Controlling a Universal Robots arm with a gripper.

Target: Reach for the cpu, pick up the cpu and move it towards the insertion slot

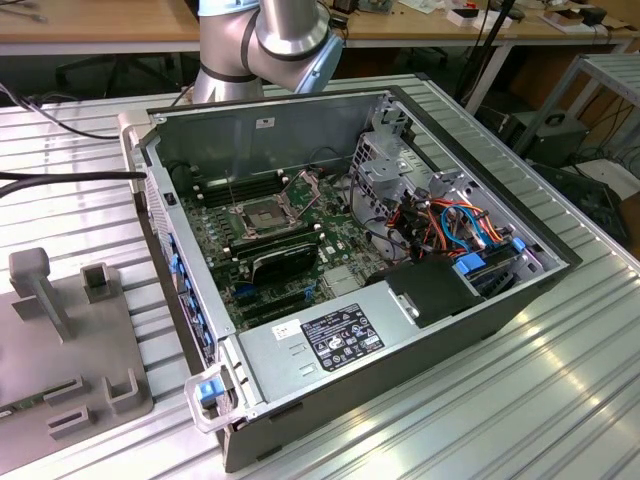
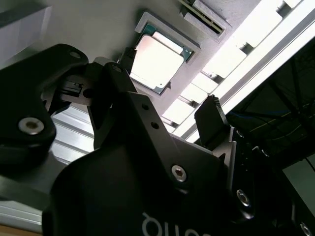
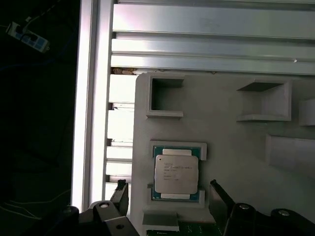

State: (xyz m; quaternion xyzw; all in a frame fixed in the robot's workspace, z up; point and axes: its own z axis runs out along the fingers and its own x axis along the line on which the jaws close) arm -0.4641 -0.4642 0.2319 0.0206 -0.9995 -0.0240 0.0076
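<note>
Exterior view, arm: you get the silver arm (image 1: 270, 35) at the far edge, behind the open computer case (image 1: 430, 330).
Exterior view, insertion slot: the insertion slot (image 1: 258, 213) sits on the board inside the case, toward the exterior view's left. It has a shiny frame around a dark centre.
Exterior view, card: a glossy black card (image 1: 283, 262) lies just on the near side of the slot.
Exterior view, fixture: a grey fixture plate (image 1: 60, 340) lies on the ribbed metal bench (image 1: 520, 400) at the exterior view's left. It is beside the case and well apart from the slot.
First wrist view, cpu: the cpu (image 3: 176, 175) lies flat in a square recess of the fixture plate, metal face up.
First wrist view, gripper: the gripper (image 3: 168, 191) is spread wide and holds nothing. You see its fingers (image 3: 119, 192) one on each side of the cpu, clear of its edges.
First wrist view, bench: bench rails run beyond the plate's edge.
Second wrist view, cpu: the cpu (image 2: 156, 61) is in its recess, with its face catching bright light.
Second wrist view, gripper: the gripper (image 2: 167, 86) has its jaws apart, the cpu showing between them. You can't tell how high it is above the chip.
</note>
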